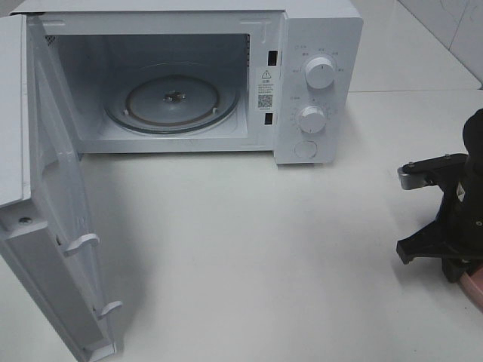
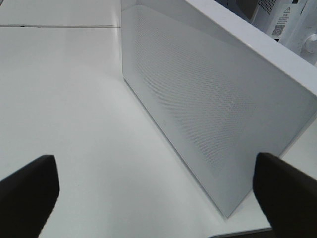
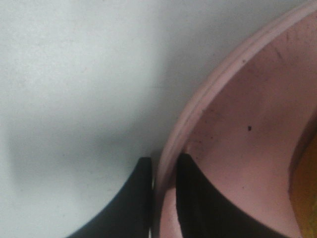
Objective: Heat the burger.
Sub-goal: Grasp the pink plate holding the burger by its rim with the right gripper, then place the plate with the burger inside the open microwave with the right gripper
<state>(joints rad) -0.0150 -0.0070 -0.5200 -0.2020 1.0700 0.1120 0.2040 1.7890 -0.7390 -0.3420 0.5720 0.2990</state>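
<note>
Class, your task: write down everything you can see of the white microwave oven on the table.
The white boxy microwave oven stands at the back of the white table, seemingly painted metal and plastic. Its side-hinged door is swung wide open, two latch hooks jutting from its inner face. Inside, a round clear glass turntable lies bare. The control panel beside the cavity carries two round white knobs, one above the other, over a round button.

One microwave [image 1: 332,34], two knobs [image 1: 320,73], one turntable [image 1: 172,99], one pink plate [image 3: 237,124], two pincers [image 2: 157,191] [image 3: 163,173].
</note>
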